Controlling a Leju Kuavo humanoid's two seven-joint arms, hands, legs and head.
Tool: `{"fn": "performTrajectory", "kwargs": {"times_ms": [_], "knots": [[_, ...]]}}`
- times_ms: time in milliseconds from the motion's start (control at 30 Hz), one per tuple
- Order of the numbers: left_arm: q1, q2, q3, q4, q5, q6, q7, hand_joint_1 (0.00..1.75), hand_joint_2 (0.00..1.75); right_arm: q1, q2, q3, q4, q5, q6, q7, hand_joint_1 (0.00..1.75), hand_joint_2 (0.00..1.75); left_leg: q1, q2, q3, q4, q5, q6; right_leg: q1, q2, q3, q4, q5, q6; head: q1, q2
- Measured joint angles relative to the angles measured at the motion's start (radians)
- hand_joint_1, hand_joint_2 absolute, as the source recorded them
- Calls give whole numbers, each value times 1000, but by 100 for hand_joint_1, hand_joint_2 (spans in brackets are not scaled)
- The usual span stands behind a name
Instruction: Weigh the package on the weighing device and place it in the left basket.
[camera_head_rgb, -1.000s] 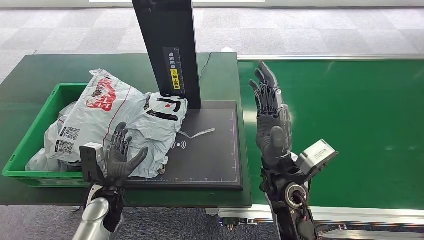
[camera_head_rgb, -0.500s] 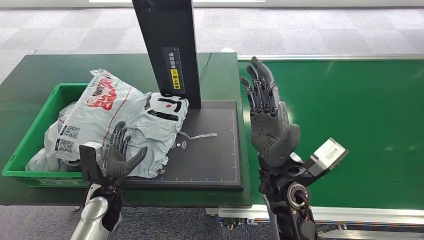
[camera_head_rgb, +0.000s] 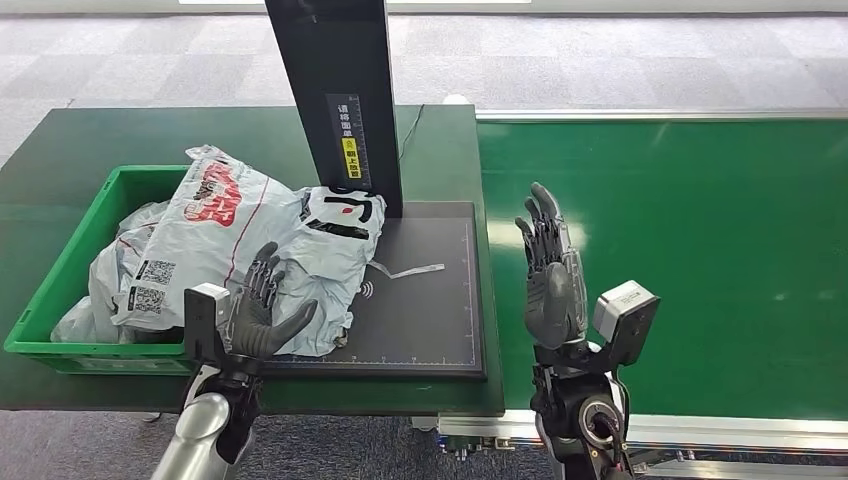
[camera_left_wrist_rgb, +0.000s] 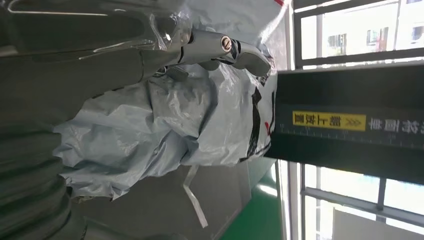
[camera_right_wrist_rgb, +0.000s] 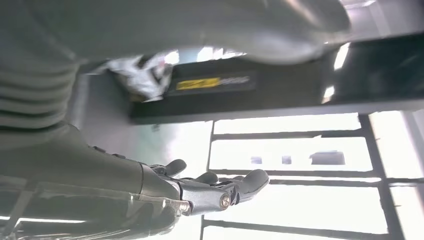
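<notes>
The fingers (camera_head_rgb: 262, 280) of the left hand (camera_head_rgb: 255, 315) are spread and lie against the near edge of the package (camera_head_rgb: 260, 240), gripping nothing, the thumb splayed toward the scale; in the left wrist view one finger presses into the crinkled film. The right hand (camera_head_rgb: 550, 285) is raised over the near left part of the green conveyor (camera_head_rgb: 700, 230), palm turned toward the scale, fingers extended and apart, holding nothing. The package is a soft grey-white plastic mailer with red and black printing and small code labels. It straddles two places: its right part lies on the left side of the black weighing platform (camera_head_rgb: 430, 300), and its left part hangs over the rim into the green basket (camera_head_rgb: 70, 270), on other grey bags. A loose strip trails from it onto the platform. The step in hand appears to be moving the package rightward onto the weighing platform. To do it well, the left hand should push or gather low on the bulk of the bag, not the slippery film, and sweep it fully over the rim and onto the platform. Beyond stands the scale's black post (camera_head_rgb: 335, 100).
</notes>
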Motion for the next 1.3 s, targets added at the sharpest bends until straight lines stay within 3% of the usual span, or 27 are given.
{"fn": "performTrajectory", "kwargs": {"times_ms": [500, 833, 900, 1000, 1100, 1233, 1267, 1300], "knots": [[37, 6, 5, -22, 47, -99, -27, 0, 175, 59, -30, -56, -9, 163, -112, 142, 0, 175, 0, 0, 0, 0, 0, 0, 0, 0, 0, 0, 0, 0, 0, 0], [35, 10, 15, 6, 68, -127, -43, 0, 175, 63, -56, -60, 51, 244, -50, 187, 0, 175, 0, 0, 0, 0, 0, 0, 0, 0, 0, 0, 0, 0, 0, 0], [32, 11, 12, 8, 0, -89, -67, 0, 175, 64, -59, -60, 61, 259, -47, 188, 0, 175, 0, 0, 0, 0, 0, 0, 0, 0, 0, 0, 0, 0, 0, 0], [22, 20, -4, 6, -227, 32, -86, 0, 175, 70, -61, -62, 68, 282, -35, 188, 0, 175, 0, 0, 0, 0, 0, 0, 0, 0, 0, 0, 0, 0, 0, 0], [8, 37, -34, 2, -500, 140, -41, 0, 175, 81, -62, -66, 71, 293, -9, 182, 0, 175, 0, 0, 0, 0, 0, 0, 0, 0, 0, 0, 0, 0, 0, 0], [-17, 56, -65, 5, -706, 185, 31, 0, 175, 82, -62, -71, 78, 303, 14, 176, 0, 175, 0, 0, 0, 0, 0, 0, 0, 0, 0, 0, 0, 0, 0, 0], [-24, 59, -71, 8, -748, 189, 52, 15, 175, 80, -62, -72, 81, 305, 19, 175, 0, 175, 0, 0, 0, 0, 0, 0, 0, 0, 0, 0, 0, 0, 0, 0], [-32, 62, -77, 11, -791, 194, 72, 52, 175, 79, -62, -72, 84, 307, 23, 174, 0, 175, 0, 0, 0, 0, 0, 0, 0, 0, 0, 0, 0, 0, 0, 0]]}}
